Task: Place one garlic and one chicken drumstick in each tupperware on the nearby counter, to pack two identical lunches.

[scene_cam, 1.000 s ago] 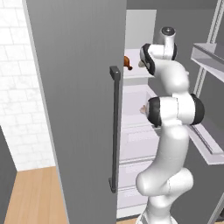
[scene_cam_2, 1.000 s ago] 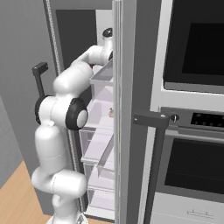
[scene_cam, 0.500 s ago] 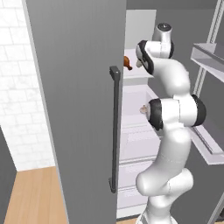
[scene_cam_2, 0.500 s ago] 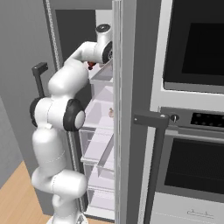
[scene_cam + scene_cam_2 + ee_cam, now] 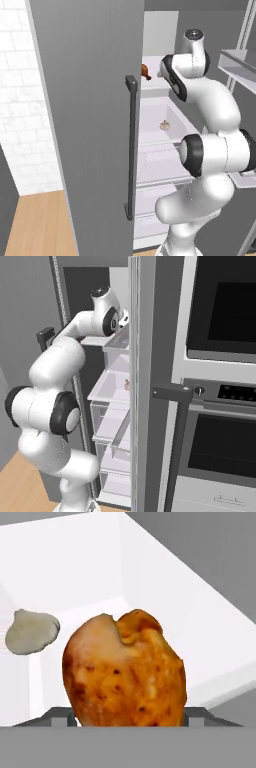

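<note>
Over the last second the arm has drawn back and up from the white fridge shelf (image 5: 150, 82). The gripper grips the browned, lumpy chicken drumstick (image 5: 125, 672); a pale garlic bulb (image 5: 31, 632) sits behind. Transfer to a tupperware comes next.

The gripper is hidden behind the arm's own wrist and the fridge door (image 5: 95, 125) in both base views, so how its jaws stand cannot be told from there. In the hand view the chicken drumstick (image 5: 125, 672) covers the finger tips; its lower end is cut off at six o'clock. The drumstick (image 5: 145, 72) peeks past the door edge, half concealed. The garlic (image 5: 31, 631) at nine o'clock shows no detail. Another garlic (image 5: 163, 125) looks too small to describe.
</note>
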Motion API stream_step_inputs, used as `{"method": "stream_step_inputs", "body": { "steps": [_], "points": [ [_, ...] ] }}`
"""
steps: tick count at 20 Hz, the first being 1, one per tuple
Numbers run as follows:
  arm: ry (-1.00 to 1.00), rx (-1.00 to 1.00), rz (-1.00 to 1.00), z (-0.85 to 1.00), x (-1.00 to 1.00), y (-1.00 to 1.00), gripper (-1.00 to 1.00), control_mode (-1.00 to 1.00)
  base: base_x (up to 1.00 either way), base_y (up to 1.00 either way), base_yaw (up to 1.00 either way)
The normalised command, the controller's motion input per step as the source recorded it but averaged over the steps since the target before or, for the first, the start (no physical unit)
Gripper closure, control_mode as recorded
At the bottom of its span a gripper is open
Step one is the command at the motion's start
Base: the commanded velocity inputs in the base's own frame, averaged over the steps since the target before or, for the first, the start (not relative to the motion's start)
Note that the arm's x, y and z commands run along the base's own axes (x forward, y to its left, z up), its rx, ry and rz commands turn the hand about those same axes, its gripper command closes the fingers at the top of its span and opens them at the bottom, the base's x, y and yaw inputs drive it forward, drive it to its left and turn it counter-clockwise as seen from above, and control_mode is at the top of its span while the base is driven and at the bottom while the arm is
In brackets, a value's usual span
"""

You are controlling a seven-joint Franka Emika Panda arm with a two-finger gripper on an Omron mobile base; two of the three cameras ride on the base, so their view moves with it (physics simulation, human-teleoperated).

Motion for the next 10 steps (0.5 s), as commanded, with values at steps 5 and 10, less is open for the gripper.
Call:
{"method": "stream_step_inputs", "body": {
  "steps": [5,10],
  "points": [
    [-0.08,0.0,-0.02,0.0,-1.0,0.02,1.0,-1.0,0.0,0.0,0.0],
    [-0.08,0.0,0.01,0.0,-1.0,0.05,1.0,-1.0,0.0,0.0,0.0]
  ]
}}
